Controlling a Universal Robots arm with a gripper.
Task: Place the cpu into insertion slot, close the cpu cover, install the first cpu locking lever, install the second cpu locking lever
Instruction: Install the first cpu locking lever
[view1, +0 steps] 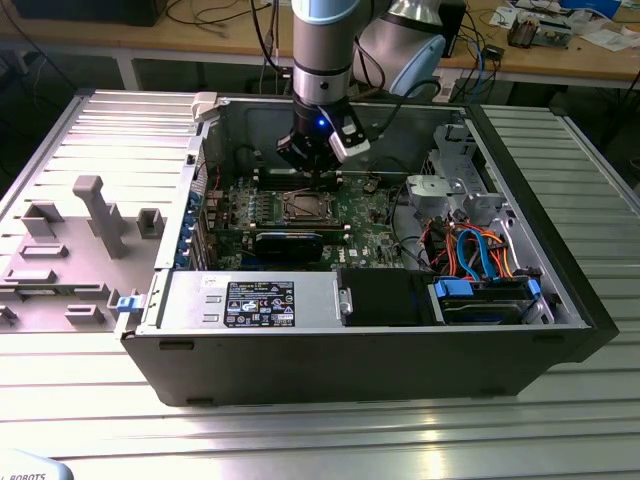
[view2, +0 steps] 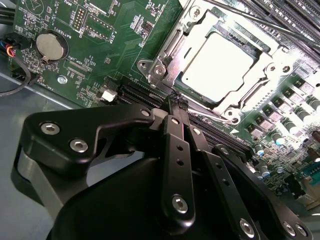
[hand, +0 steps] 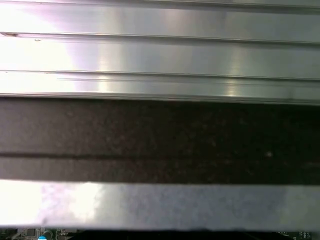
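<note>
The black two-finger gripper (view2: 177, 102) has its fingers pressed together with nothing between them; the closed tips end at the near edge of the socket, at the socket's rim beside a black expansion slot (view2: 135, 92). In the exterior view the gripper (view1: 318, 172) hangs straight down from the grey robot arm (view1: 322, 50) over the rear half of the green motherboard (view1: 365, 215), inside the open black computer case (view1: 560, 300).

Governing relation: in the second wrist view the socket lies directly ahead of the fingertips, in line with the fingers' long axis. Two arms are present.

The cpu (view2: 217, 67), a flat square chip with a bright silver-grey metal top, is seated in the socket, lying flat and square to it. The cpu cover (view2: 167, 62), a thin silvery metal frame with a square cut-out, lies down around the chip, whose top shows through the opening. In the exterior view the socket (view1: 302, 207) sits near the centre of the motherboard, just in front of the gripper.

A thin metal rod (view2: 260, 22), probably a locking lever, crosses above the far corner of the socket; whether it is latched cannot be determined.
</note>
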